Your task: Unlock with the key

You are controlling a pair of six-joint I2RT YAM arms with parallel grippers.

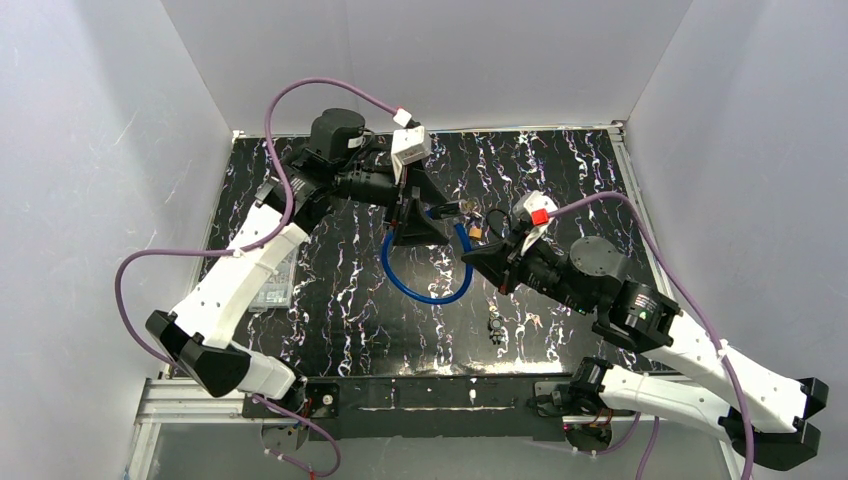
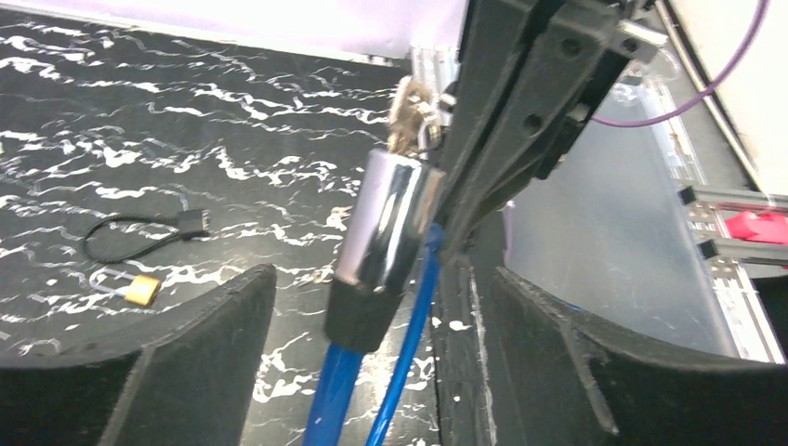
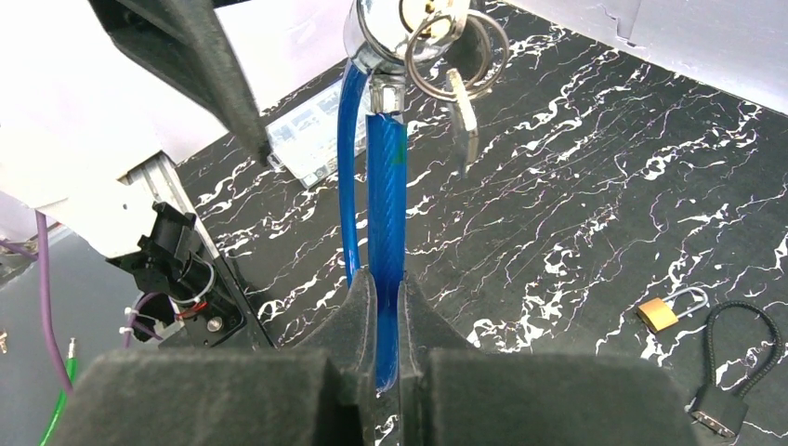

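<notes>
Judging by the key [image 3: 429, 20] seated in the chrome lock barrel [image 2: 386, 218], insertion looks done. Both ends of the blue cable [image 3: 386, 214] appear still joined at the barrel, so turning and release are left. The right hand [image 3: 386, 311] pinches the cable, holding the lock above the table [image 1: 560, 180], mid-width, toward the far side. The left hand [image 2: 381, 316] is spread either side of the barrel, apparently not touching it.
</notes>
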